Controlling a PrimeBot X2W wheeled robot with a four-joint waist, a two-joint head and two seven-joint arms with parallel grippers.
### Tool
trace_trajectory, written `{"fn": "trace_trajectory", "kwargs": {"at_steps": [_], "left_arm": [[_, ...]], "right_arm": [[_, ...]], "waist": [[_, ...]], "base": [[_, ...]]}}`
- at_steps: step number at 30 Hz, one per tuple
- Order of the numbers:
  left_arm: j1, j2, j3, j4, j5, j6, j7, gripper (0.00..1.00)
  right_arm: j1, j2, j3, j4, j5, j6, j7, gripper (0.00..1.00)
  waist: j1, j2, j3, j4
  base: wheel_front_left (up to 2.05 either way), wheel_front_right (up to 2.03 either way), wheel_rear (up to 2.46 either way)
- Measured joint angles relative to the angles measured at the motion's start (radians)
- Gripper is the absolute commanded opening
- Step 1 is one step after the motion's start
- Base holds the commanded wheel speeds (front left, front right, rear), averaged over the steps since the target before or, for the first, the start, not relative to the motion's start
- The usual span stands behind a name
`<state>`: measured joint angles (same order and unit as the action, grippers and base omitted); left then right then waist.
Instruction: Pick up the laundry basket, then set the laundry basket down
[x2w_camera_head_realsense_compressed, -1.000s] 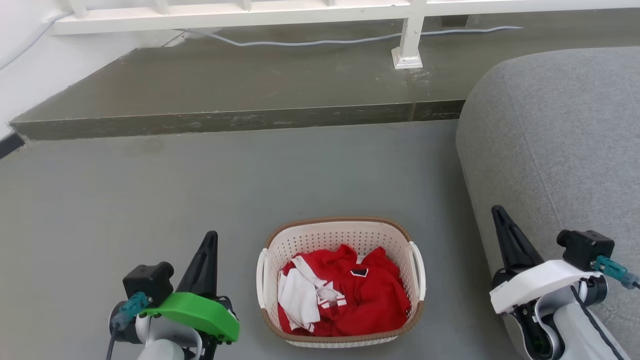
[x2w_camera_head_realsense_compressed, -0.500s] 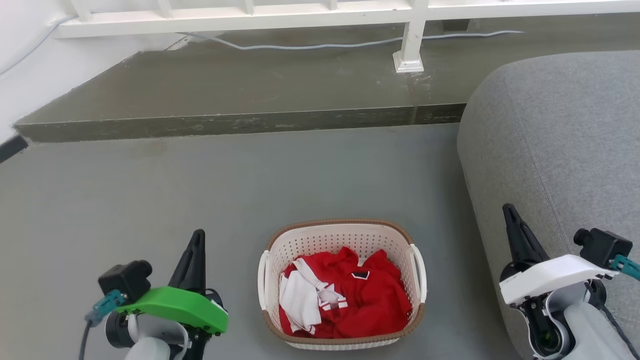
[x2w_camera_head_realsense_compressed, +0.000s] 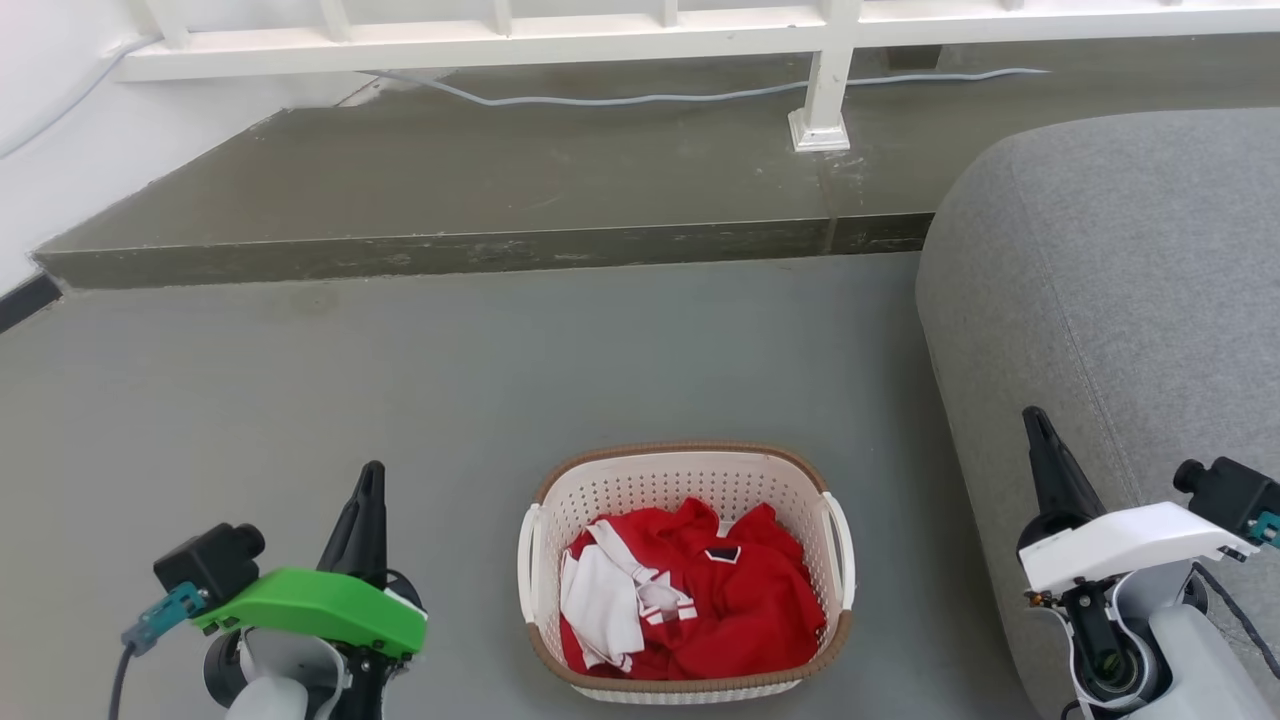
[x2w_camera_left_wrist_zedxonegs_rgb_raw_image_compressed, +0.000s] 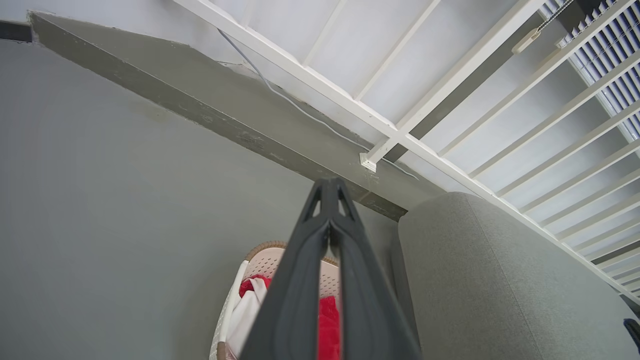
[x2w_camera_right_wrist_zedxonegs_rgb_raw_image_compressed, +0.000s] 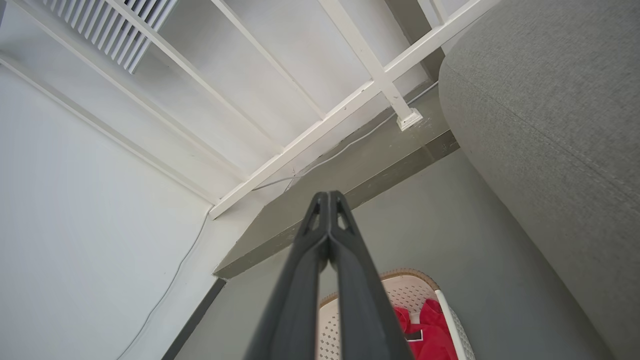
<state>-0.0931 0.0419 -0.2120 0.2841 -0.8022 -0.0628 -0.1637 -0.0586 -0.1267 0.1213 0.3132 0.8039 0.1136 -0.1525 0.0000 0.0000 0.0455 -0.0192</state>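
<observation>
laundry basket (x2w_camera_head_realsense_compressed: 660, 490) sits on the grey floor (x2w_camera_head_realsense_compressed: 400, 380) low in the middle of the head view, between the two grippers and touching neither. against the picture a second ago, the left gripper (x2w_camera_head_realsense_compressed: 370, 475) has drifted outward to the left and the right gripper (x2w_camera_head_realsense_compressed: 1035, 420) outward to the right, so both stand farther from the basket. the whole scene has also slid slightly down the head view, which is the camera tilting; the basket itself has not shifted on the floor.

both grippers have their long dark fingers pressed together to a single point, holding nothing; each wrist view shows only a thin slit between the pair.

the basket is cream plastic, rounded-rectangular, its walls dotted with small holes, with a brown woven-look rim and a smooth white loop handle (x2w_camera_head_realsense_compressed: 525, 560) on each side. a crumpled red and white garment (x2w_camera_head_realsense_compressed: 730, 610) lies inside, soft and folded over itself. the left wrist wears a glossy green cover (x2w_camera_head_realsense_compressed: 320, 605), the right a white cover (x2w_camera_head_realsense_compressed: 1130, 540).

a rounded sofa (x2w_camera_head_realsense_compressed: 1120, 280) in grey woven fabric bulks just right of the basket. beyond, a raised concrete step (x2w_camera_head_realsense_compressed: 500, 190) with a scuffed edge carries a white painted railing (x2w_camera_head_realsense_compressed: 600, 25) and a thin pale cable (x2w_camera_head_realsense_compressed: 650, 97).
</observation>
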Motion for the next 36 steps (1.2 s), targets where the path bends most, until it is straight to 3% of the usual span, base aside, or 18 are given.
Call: {"fn": "trace_trajectory", "kwargs": {"at_steps": [36], "left_arm": [[0.002,0.006,0.119,-0.001,-0.403,-0.028,0.119,0.00]], "right_arm": [[0.000,0.036,-0.119,-0.011,0.387,0.000,0.121,0.00]], "waist": [[0.0000,0.0000,-0.021,0.009]], "base": [[0.00,0.00,0.00]]}}
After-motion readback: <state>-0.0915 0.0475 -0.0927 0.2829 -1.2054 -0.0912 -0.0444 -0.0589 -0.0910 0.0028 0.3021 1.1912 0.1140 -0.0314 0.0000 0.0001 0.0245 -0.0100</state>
